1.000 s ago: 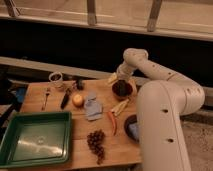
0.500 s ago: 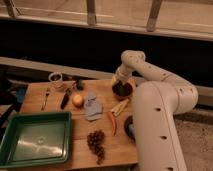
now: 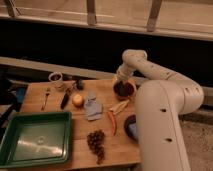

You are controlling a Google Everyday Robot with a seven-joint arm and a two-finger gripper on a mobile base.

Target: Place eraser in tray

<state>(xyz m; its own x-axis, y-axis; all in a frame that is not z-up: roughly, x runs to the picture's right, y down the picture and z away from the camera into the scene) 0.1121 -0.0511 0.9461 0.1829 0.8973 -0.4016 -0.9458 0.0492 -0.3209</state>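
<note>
Over the orange bowl (image 3: 126,91) stayed the gripper (image 3: 120,84), whether open or closed I couldn't tell; the eraser (image 3: 79,85) lay outside the tray (image 3: 37,116).

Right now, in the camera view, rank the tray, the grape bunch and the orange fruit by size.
1. tray
2. grape bunch
3. orange fruit
The gripper is at the orange bowl, back right of the table.
</note>
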